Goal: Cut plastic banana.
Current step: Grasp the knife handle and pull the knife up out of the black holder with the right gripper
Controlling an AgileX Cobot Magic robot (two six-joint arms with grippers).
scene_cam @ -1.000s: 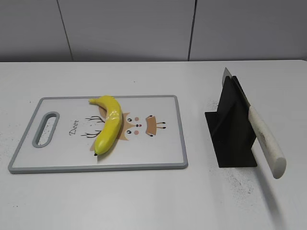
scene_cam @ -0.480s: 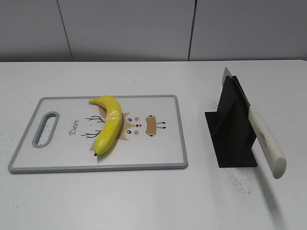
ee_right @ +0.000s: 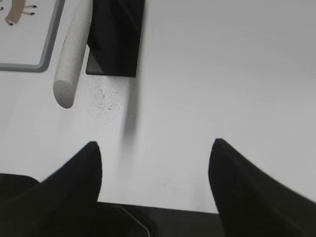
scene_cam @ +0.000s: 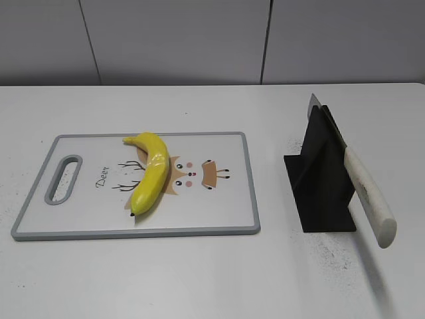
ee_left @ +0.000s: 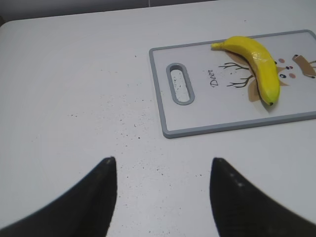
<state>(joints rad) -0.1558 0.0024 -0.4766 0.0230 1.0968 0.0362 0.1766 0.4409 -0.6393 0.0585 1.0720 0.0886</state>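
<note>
My left gripper [ee_left: 163, 190] hangs over bare table w/ its two dark fingers [ee_left: 94, 197] spread wide, holding nothing, touching nothing. My right gripper [ee_right: 155, 182] is the same: fingers [ee_right: 74, 177] wide apart, empty, above the white table [scene_cam: 199, 279]. Neither arm shows in the exterior view. Count: one plastic banana [scene_cam: 150, 171], one cutting board [scene_cam: 80, 229], one knife [scene_cam: 367, 196], one black knife stand [scene_cam: 322, 179]. The banana, bright yellow & curved, lies on the board over a cartoon deer print, dark tip toward the near edge, stem toward the far edge. In the left wrist view it [ee_left: 256, 66] sits up & to the right of my left gripper, well apart, beyond the board's [ee_left: 160, 98] handle slot [ee_left: 180, 90]. The stand is on the table just right of the board, not touching it. The knife rests slanted in the stand, blade tip up at the far side, white handle sticking out toward the near right. In the right wrist view that handle [ee_right: 71, 64] is ahead & left of my right gripper, apart from it; only a corner of the board shows there, banana out of frame.
</note>
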